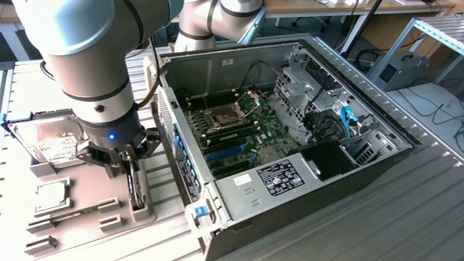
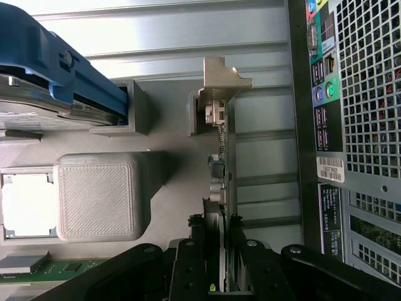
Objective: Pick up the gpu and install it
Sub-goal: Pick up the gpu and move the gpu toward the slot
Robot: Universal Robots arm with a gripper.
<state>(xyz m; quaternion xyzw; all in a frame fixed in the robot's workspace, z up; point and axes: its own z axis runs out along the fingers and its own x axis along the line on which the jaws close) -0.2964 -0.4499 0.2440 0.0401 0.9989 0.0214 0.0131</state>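
The gpu (image 1: 135,191) stands on its edge in a grey holder on the parts tray (image 1: 87,182), just at the exterior view's left of the open computer case (image 1: 290,136). My gripper (image 1: 129,163) is lowered straight onto it. In the wrist view, the thin dark card (image 2: 223,169) runs away from me to its silver bracket (image 2: 220,78). My gripper (image 2: 216,254) has a black finger (image 2: 188,257) pressed on each side of the card's near end, so it is shut on the card. The card still sits in its holder.
On the tray lie a hard drive (image 1: 47,138) in blue rails (image 2: 56,69), a processor (image 1: 51,196) and a green memory stick (image 1: 69,216). The case wall (image 2: 357,125) stands close beside the card. Blue expansion slots (image 1: 228,153) show on the motherboard.
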